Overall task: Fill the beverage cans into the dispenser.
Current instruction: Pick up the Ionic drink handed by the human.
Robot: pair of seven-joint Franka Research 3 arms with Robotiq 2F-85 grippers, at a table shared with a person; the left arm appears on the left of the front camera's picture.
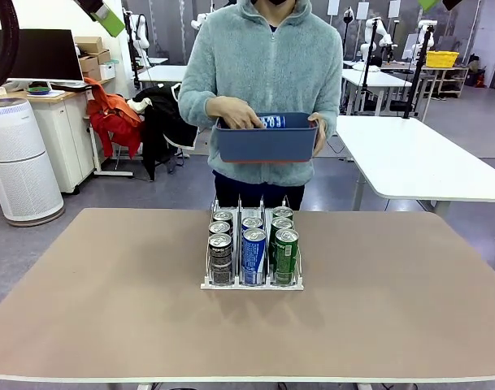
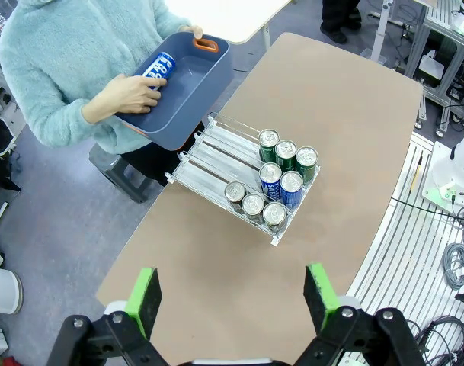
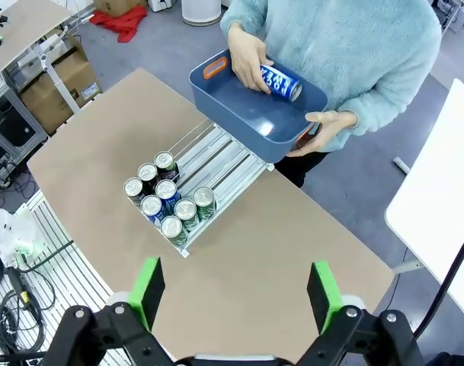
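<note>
Left pincer (image 2: 233, 293) and right pincer (image 3: 235, 284) hang released above the table (image 1: 109, 284) while the person's hand (image 1: 233, 113) grips a blue can (image 1: 274, 122) in the dark blue tub (image 1: 267, 145), likely bound next for the middle lane of the white dispenser (image 1: 251, 285).

Here's the left end effector (image 2: 233, 297): black housing with round silver screws, two bright green pads (image 2: 145, 299) on its fingers, and the right end effector (image 3: 237, 292) is its twin. Across the way, the person (image 1: 259, 73) wears a fluffy pale-teal fleece with a high zip collar over dark trousers
</note>
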